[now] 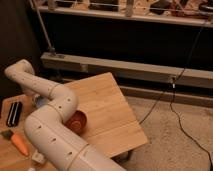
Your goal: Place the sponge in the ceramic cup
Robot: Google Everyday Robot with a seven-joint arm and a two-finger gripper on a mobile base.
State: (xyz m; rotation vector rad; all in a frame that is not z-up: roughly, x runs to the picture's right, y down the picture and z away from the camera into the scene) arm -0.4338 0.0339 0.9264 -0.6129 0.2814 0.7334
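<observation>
**Pincer clenched out of sight; sponge and cup not plainly identified**

Far left on the wooden surface (110,95) lies a black ridged block (14,114). A carrot (19,143) lies nearer the front edge.

Next to the right, the white arm (54,109) rises from the bottom of the view. It runs back to the left rear of the surface and bends down there. The pincer sits at that far end, low over the left rear of the surface and hidden behind the arm's own links. It is clenched; what it holds, if anything, cannot be seen.

A pale blue patch (40,102) shows in the gap between two links. It could belong to the sponge or to the ceramic cup; I cannot tell which. Neither item shows elsewhere, so whether the sponge lies in the cup is not established.

Just right of the elbow stands an orange-red bowl (78,121), partly covered by the arm.

Handling, as a judgement:
- **Sponge:** It should be light, soft and springy, with no risk of breakage. It will squash under pressure and swell again on release.
- **Hold:** A grip across the middle of its two long faces is soundest, since a corner grip would let it fold and slip.
- **Cup:** It is hard and brittle, and likely to slide or tip if nudged at the rim. The sponge should therefore go in from straight above.
</observation>
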